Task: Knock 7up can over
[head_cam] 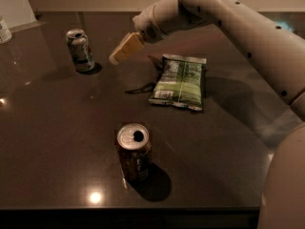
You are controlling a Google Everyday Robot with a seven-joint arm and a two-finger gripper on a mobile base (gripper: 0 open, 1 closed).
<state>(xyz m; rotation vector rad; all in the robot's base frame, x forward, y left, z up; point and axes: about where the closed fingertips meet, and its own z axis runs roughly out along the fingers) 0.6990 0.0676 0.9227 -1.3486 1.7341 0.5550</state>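
The 7up can (80,50) stands upright at the far left of the dark table, white and green with a silver top. My gripper (119,53) hangs above the table a short way to the right of the can, its cream-coloured fingers pointing down and left toward it. It does not touch the can. The white arm reaches in from the upper right.
A green snack bag (179,81) lies flat right of centre. A brown-orange can (134,152) stands upright near the front edge, its top open. A white object (4,30) sits at the far left edge. The arm's lower segment fills the right side.
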